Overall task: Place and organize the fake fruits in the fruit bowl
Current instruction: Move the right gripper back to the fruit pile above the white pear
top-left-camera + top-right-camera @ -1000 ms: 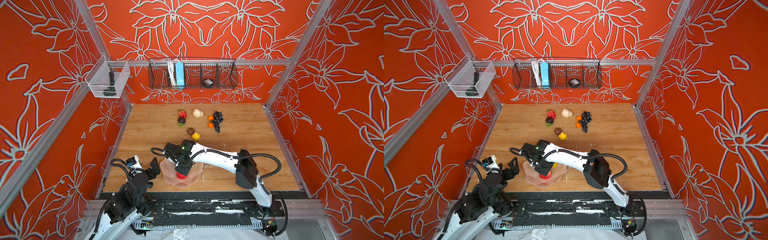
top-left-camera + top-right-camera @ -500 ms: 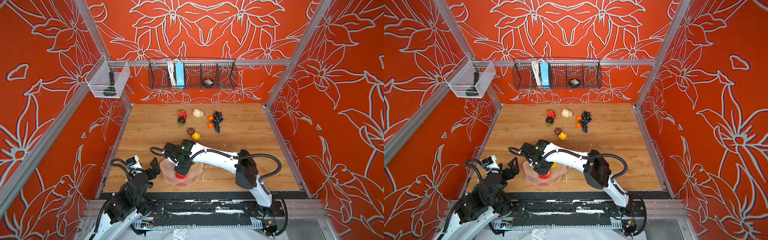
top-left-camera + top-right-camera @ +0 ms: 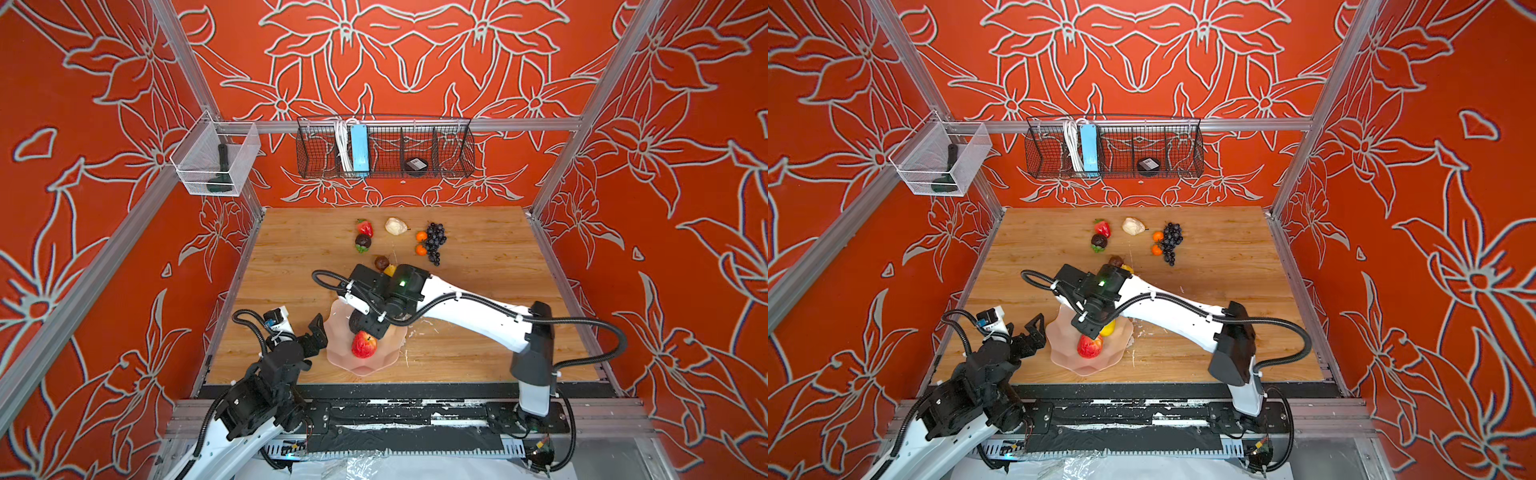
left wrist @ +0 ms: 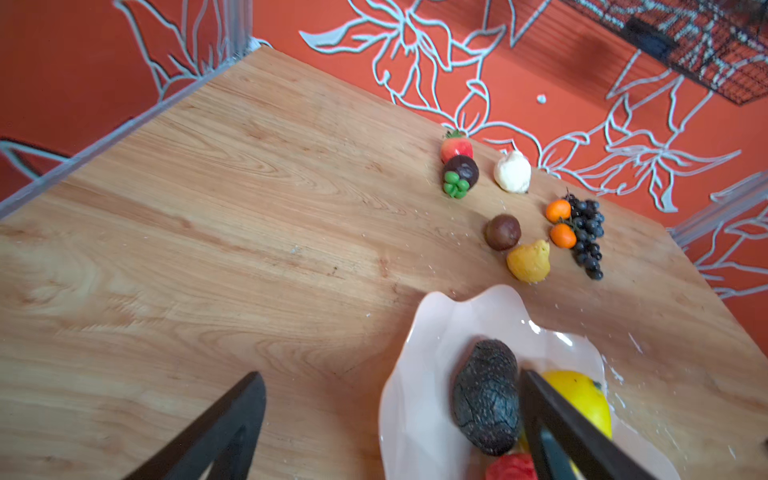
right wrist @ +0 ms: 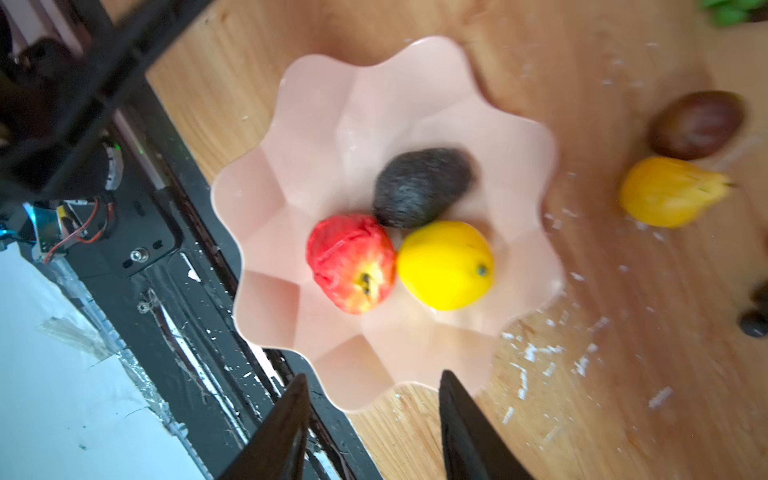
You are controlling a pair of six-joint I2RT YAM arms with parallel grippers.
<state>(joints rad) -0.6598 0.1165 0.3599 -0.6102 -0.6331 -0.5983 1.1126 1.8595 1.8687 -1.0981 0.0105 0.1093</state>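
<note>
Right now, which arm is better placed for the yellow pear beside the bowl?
Probably right: the right gripper, open and empty, hangs over the fruit bowl, nearer the pear than the left gripper.

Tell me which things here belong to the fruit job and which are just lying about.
Job: pale pink scalloped bowl holding red apple, dark avocado, yellow lemon; on the wooden table, red strawberry, dark mangosteen, beige fruit, two oranges, dark grape bunch, brown round fruit, yellow pear-shaped fruit.
Lying about: black wire basket with white cable, blue oblong block; white mesh bin with dark tool.
</note>
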